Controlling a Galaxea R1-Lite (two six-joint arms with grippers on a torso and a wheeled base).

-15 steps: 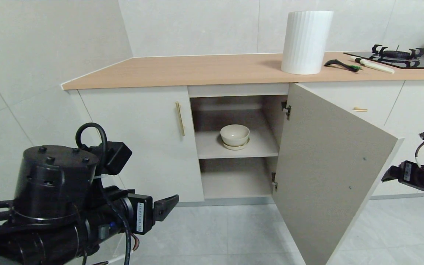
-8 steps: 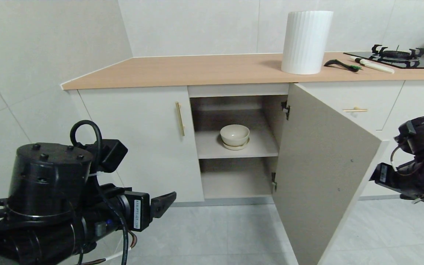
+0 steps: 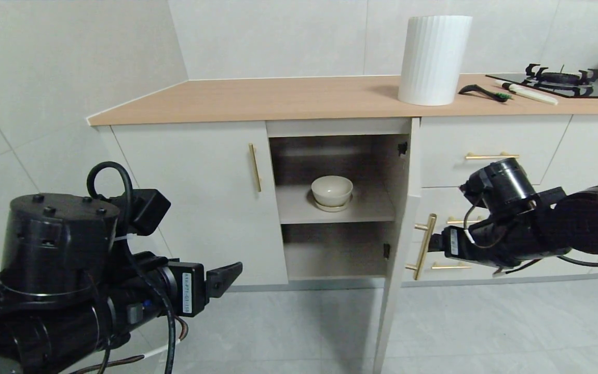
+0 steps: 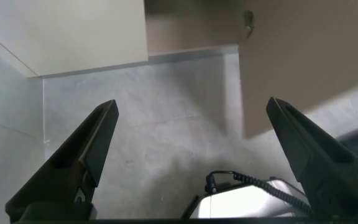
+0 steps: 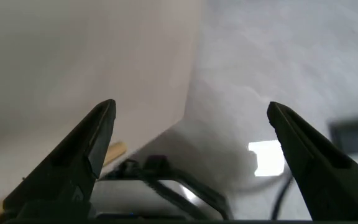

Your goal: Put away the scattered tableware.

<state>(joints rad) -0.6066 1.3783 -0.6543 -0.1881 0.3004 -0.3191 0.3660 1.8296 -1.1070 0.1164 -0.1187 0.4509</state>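
While bowl [image 3: 331,190] sits on the shelf [image 3: 369,209], our left gripper [image 4: 191,109] and right gripper [image 5: 190,107] are both open.

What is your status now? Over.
Left end effector open, empty; right end effector open, near door handle. Bowl on saucer, upper shelf. Cabinet door open.

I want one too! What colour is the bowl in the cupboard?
The bowl is cream-white, clearest in the head view.
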